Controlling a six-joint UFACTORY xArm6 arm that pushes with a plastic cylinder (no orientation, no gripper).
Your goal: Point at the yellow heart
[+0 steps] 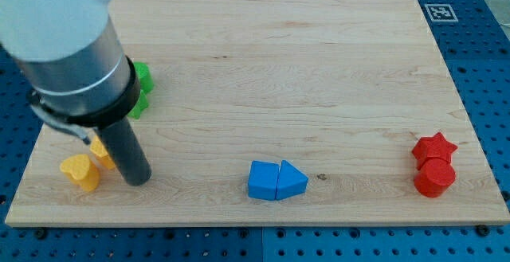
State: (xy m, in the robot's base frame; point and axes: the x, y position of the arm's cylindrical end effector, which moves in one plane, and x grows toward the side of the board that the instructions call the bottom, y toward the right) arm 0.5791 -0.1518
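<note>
Yellow heart [80, 171] lies just left of my tip [138, 179] in the frame.

Light was bright and even across the wooden board [279, 79], coming mostly from above, with no harsh glare. Shadows were short and soft: a faint one lay under the blue blocks [276, 181] at lower centre and another beneath the red blocks [434, 166] at lower right. The arm's pale housing [60, 15] in the upper left of the frame was large, close and blurred, nearly washed out, while the board's grain stayed sharp
</note>
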